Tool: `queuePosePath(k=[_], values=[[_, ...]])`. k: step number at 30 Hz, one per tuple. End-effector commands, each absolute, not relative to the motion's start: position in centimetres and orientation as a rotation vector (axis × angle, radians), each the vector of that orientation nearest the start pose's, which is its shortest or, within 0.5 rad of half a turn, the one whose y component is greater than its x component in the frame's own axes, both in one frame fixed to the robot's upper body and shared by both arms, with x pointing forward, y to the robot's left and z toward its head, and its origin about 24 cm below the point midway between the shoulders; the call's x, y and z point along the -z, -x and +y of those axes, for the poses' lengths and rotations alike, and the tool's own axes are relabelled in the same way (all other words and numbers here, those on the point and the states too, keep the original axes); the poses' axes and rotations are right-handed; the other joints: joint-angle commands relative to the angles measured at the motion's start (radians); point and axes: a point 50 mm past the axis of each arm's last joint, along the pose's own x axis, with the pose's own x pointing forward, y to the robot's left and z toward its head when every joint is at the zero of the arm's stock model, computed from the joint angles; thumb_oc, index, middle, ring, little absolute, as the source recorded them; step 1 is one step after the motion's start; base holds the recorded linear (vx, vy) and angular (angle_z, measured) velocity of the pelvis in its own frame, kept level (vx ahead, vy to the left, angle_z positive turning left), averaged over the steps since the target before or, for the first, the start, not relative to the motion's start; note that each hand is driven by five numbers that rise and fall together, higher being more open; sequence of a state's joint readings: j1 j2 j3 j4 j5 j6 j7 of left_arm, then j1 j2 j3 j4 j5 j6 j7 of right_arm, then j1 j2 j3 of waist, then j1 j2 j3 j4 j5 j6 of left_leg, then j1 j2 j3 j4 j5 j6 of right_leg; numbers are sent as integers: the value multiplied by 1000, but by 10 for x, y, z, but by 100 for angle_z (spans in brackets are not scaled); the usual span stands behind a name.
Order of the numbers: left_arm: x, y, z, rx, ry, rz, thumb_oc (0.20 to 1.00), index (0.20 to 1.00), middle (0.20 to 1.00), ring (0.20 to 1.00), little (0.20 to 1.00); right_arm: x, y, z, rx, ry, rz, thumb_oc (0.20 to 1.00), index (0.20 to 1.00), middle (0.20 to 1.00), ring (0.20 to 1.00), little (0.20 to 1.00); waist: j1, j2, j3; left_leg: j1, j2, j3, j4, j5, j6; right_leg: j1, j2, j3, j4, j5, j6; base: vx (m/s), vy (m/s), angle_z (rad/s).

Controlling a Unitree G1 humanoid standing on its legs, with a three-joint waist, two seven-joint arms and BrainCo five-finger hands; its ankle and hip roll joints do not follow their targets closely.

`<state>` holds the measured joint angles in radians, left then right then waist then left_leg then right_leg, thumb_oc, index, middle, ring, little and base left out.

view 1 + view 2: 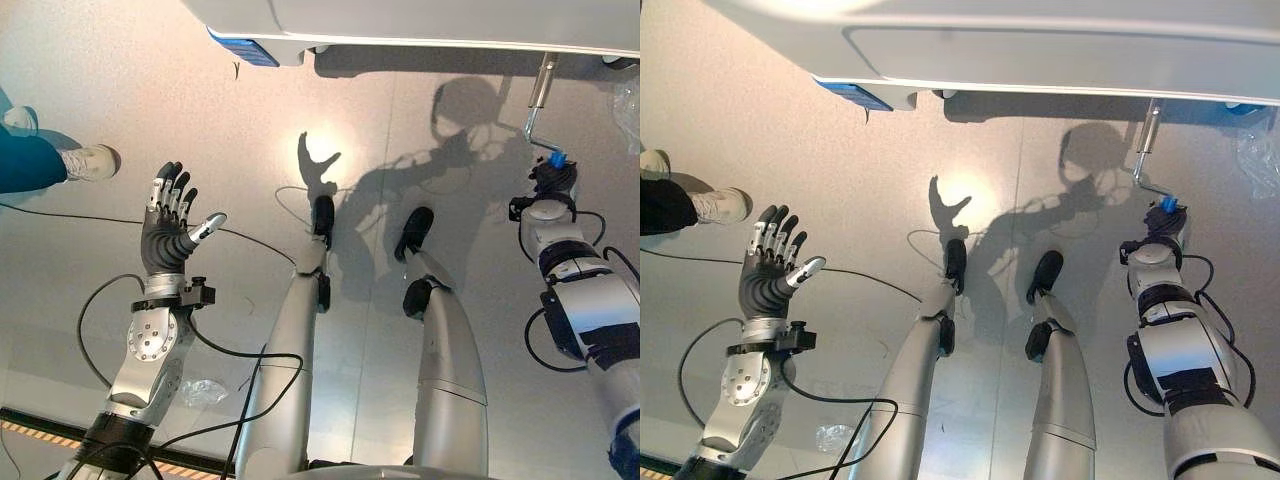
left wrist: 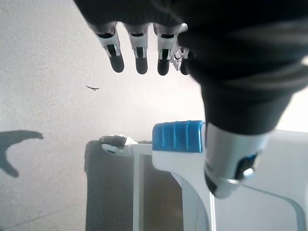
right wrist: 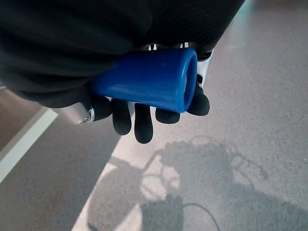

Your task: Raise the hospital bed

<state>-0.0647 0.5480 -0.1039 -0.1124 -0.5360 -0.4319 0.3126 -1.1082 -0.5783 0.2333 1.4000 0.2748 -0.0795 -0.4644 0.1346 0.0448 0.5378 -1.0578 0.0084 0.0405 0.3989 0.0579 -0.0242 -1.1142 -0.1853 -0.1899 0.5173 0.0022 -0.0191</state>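
A: Where do we stand on the crank?

B: Our right hand [image 3: 144, 108] is wrapped around the blue crank grip [image 3: 149, 79]. In the right wrist view the dark fingertips [image 3: 143, 127] curl under the grip, so it's clamped, not just resting.

A: And the grip's axis?

B: It runs across the palm and pokes out past the fingers, with the open end visible. From the head views the metal crank shaft [image 1: 540, 95] goes from the hand up and away to the underside of the hospital bed frame [image 1: 420, 25]. So the bed sits ahead of the right hand, and the grip [image 1: 1167, 207] is offset from the shaft by a bent arm.

A: So we turn about the shaft line, not the grip line.

B: That's our read. The grip should orbit the shaft axis, and the wrist has to let the grip swivel in the palm or we'll bind. We can't tell the rotation direction for raising from here.

A: Left hand?

B: Our left hand [image 1: 172, 225] is well apart from the crank, fingers straight and spread, holding nothing, hovering over the floor [image 1: 420, 180]. Its wrist view looks at a blue corner bumper [image 2: 178, 136] on the bed frame, ahead of its fingers.

A: Anything else nearby?

B: A person's shoe [image 1: 90, 160] beyond the left hand, clear of the crank's sweep.
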Motion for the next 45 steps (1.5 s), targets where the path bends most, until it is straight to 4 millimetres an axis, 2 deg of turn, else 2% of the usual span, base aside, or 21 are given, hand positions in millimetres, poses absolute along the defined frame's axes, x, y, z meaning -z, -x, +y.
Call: queuePosePath(k=[1, 3, 7, 9, 10, 13, 14, 15, 16, 17, 18, 22, 25, 29, 30, 35, 39, 41, 42, 44, 45], values=[[-148, -241, 218, -133, 179, -596, 1000, 1000, 1000, 1000, 1000, -115, -401, -234, 414, 485, 213, 200, 200, 200, 200, 200, 23, 109, -18, -16, -27, -14, -28, -47, 20, -8, -12, 8, 22, 6, 108, 10, 11, -4], [-149, -241, 220, -147, 190, -598, 1000, 1000, 1000, 1000, 1000, -115, -407, -202, 324, 501, 171, 200, 200, 200, 200, 200, 27, 109, -18, -16, -27, -12, -31, -46, 21, -8, -14, 7, 17, 9, 109, 0, 0, 0], [-150, -242, 222, -154, 181, -599, 1000, 1000, 1000, 1000, 1000, -113, -411, -159, 185, 561, 125, 200, 200, 200, 200, 200, 29, 107, -18, -15, -28, -12, -33, -46, 24, -9, -14, 9, 16, 10, 110, 0, 0, 0], [-150, -242, 223, -160, 179, -600, 1000, 1000, 1000, 1000, 1000, -112, -410, -148, 146, 582, 112, 200, 200, 200, 200, 200, 29, 106, -18, -15, -29, -12, -32, -46, 24, -8, -14, 9, 16, 10, 109, 0, 0, 0], [-152, -241, 225, -169, 177, -606, 1000, 1000, 1000, 1000, 1000, -111, -410, -126, 65, 632, 84, 200, 200, 200, 200, 200, 31, 105, -18, -15, -30, -13, -32, -45, 25, -7, -14, 8, 15, 11, 109, 0, 0, 0], [-152, -240, 228, -178, 177, -611, 1000, 1000, 1000, 1000, 1000, -108, -407, -106, -8, 671, 57, 200, 200, 200, 200, 200, 31, 101, -18, -13, -30, -14, -32, -46, 25, -5, -14, 8, 13, 12, 108, 0, 0, 0], [-152, -240, 229, -181, 176, -611, 1000, 1000, 1000, 1000, 1000, -110, -404, -85, -87, 713, 3, 200, 200, 200, 200, 200, 32, 99, -18, -14, -30, -14, -32, -45, 25, -6, -15, 6, 13, 13, 110, 0, 0, 0], [-152, -240, 229, -182, 176, -611, 1000, 1000, 1000, 1000, 1000, -110, -404, -85, -87, 714, 3, 200, 200, 200, 200, 200, 31, 99, -18, -14, -30, -14, -32, -45, 25, -6, -15, 6, 13, 13, 110, 0, 0, 0], [-153, -240, 229, -181, 174, -615, 1000, 1000, 1000, 1000, 1000, -111, -400, -65, -160, 728, -47, 200, 200, 200, 200, 200, 32, 96, -18, -14, -30, -15, -33, -43, 24, -5, -15, 4, 11, 15, 111, 0, 0, 0], [-153, -240, 229, -181, 174, -615, 1000, 1000, 1000, 1000, 1000, -111, -400, -65, -160, 728, -47, 200, 200, 200, 200, 200, 32, 95, -18, -14, -30, -15, -33, -43, 24, -5, -15, 4, 11, 15, 111, 0, 0, 0], [-154, -239, 229, -173, 169, -620, 1000, 1000, 1000, 1000, 1000, -112, -395, -49, -232, 750, -90, 200, 200, 200, 200, 200, 34, 93, -18, -14, -30, -17, -32, -42, 24, -3, -16, 4, 8, 17, 112, 0, 0, 0], [-152, -237, 230, -170, 174, -615, 1000, 1000, 1000, 1000, 1000, -119, -384, -19, -359, 768, -198, 200, 200, 200, 200, 200, 35, 88, -18, -11, -30, -22, -34, -41, 24, 3, -16, 1, 3, 17, 113, 0, 2, -1], [-150, -236, 228, -164, 185, -604, 1000, 1000, 1000, 1000, 1000, -133, -377, -6, -398, 625, -262, 200, 200, 200, 200, 200, 35, 88, -18, -12, -30, -22, -31, -40, 25, 1, -15, -2, 4, 18, 112, 2, 4, -6], [-149, -237, 228, -166, 176, -600, 1000, 1000, 1000, 1000, 1000, -154, -368, -3, -426, 512, -379, 200, 200, 200, 200, 200, 25, 84, -18, -14, -27, -22, -31, -38, 24, -1, -14, 0, 5, 17, 112, 3, 2, -2], [-147, -236, 228, -171, 170, -598, 1000, 1000, 1000, 1000, 1000, -171, -360, -7, -443, 399, -466, 200, 200, 200, 200, 200, 16, 75, -18, -16, -25, -21, -32, -36, 22, -1, -12, 1, 2, 18, 112, 0, 0, 0], [-145, -235, 230, -205, 140, -602, 1000, 1000, 1000, 1000, 1000, -216, -330, -52, -404, 243, -741, 200, 200, 200, 200, 200, -16, 49, -18, -21, -21, -17, -33, -37, 22, -5, -7, 3, -4, 22, 115, 1, -2, 1], [-143, -230, 230, -213, 127, -605, 1000, 1000, 1000, 1000, 1000, -225, -307, -93, -317, 134, -844, 200, 200, 200, 200, 200, -38, 40, -18, -23, -18, -16, -32, -37, 23, -7, -6, 5, -4, 23, 119, 0, 0, 0], [-142, -228, 229, -208, 132, -600, 1000, 1000, 1000, 1000, 1000, -226, -303, -101, -301, 111, -855, 200, 200, 200, 200, 200, -41, 38, -18, -21, -18, -15, -32, -38, 24, -6, -5, 7, -6, 24, 119, 0, 0, 0], [-141, -225, 231, -212, 127, -597, 1000, 1000, 1000, 1000, 1000, -230, -292, -121, -235, 89, -901, 200, 200, 200, 200, 200, -56, 31, -18, -21, -17, -15, -31, -39, 24, -6, -3, 7, -8, 24, 120, 0, 0, 0], [-141, -223, 233, -215, 124, -598, 1000, 1000, 1000, 1000, 1000, -229, -285, -140, -162, 37, -911, 200, 200, 200, 200, 200, -65, 29, -18, -17, -16, -17, -31, -41, 25, -4, -1, 8, -9, 23, 121, 0, 0, 0], [-141, -223, 232, -213, 123, -597, 1000, 1000, 1000, 1000, 1000, -228, -285, -141, -160, 37, -911, 200, 200, 200, 200, 200, -63, 29, -18, -16, -16, -17, -31, -42, 25, -2, -1, 9, -8, 23, 121, 7, -12, 3]])
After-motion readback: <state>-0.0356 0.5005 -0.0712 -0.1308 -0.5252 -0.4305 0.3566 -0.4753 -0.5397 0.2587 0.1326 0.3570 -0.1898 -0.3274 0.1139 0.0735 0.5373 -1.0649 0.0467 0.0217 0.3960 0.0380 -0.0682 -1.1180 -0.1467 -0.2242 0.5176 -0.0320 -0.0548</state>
